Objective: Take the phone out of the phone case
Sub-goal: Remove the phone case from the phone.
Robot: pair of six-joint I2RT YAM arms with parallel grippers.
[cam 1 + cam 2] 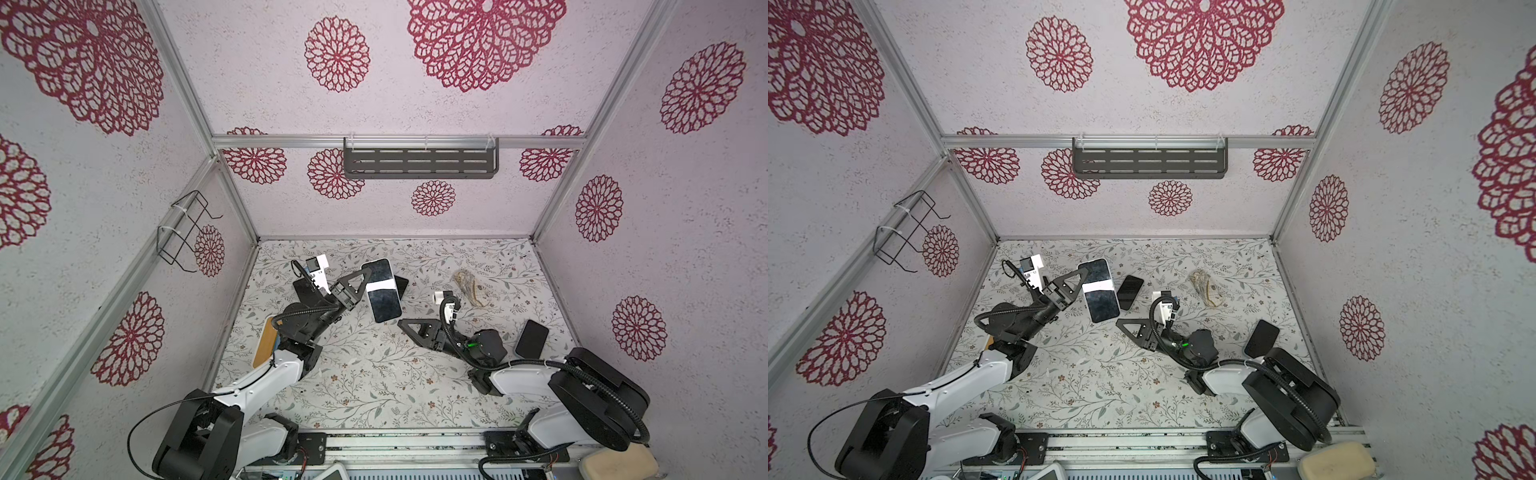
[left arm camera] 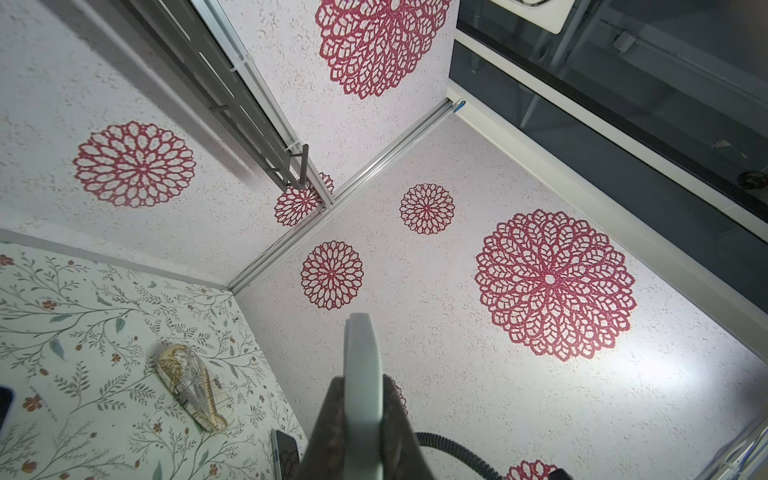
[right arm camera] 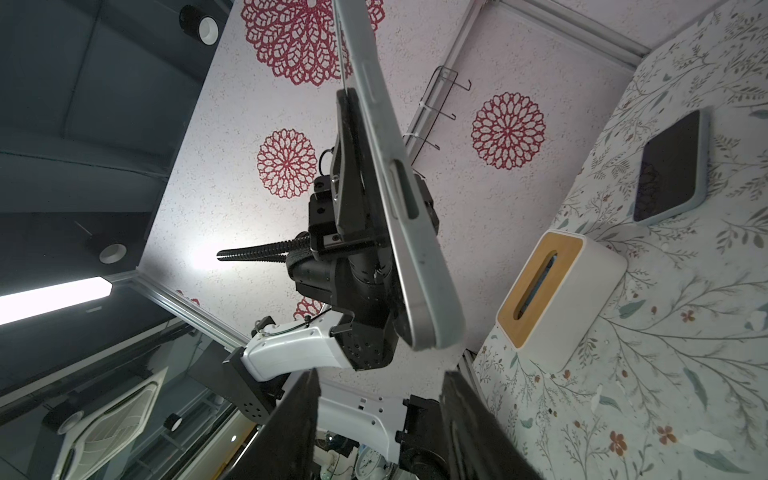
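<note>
Four phones (image 1: 384,305) (image 1: 1129,292) (image 1: 532,338) (image 3: 669,166) (one box (image 3: 561,286), one pouch (image 1: 469,286))

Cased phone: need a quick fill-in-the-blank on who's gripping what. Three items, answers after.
1. The left hand grips the cased phone; the right hand grips ___.
2. The right hand's jaws stand ___.
3. The white tissue box on the table has a ___ top.

Missing words: nothing; open; wooden.

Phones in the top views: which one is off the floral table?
The big glossy-screened phone in the pale grey case, clamped by the left gripper; the small black phone near it and the black slab near the right arm lie flat.
</note>
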